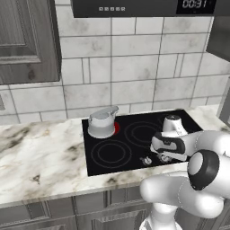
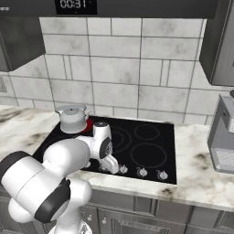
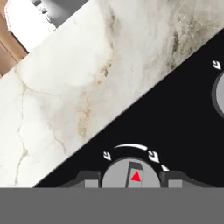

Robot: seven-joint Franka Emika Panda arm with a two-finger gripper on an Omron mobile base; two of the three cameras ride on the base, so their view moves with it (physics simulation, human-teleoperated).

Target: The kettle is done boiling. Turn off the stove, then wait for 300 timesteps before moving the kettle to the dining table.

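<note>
Stove (image 1: 134, 139) front edge: tool (image 3: 130, 180) straddling knob (image 3: 131, 174); kettle (image 1: 102, 122) well behind.

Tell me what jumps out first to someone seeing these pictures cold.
The kettle stands on the stove's rear left burner, with a red glow showing at its base. The white arm bends low over the stove's front edge, and in the hand view its end effector straddles a silver knob marked with a red triangle.
</note>
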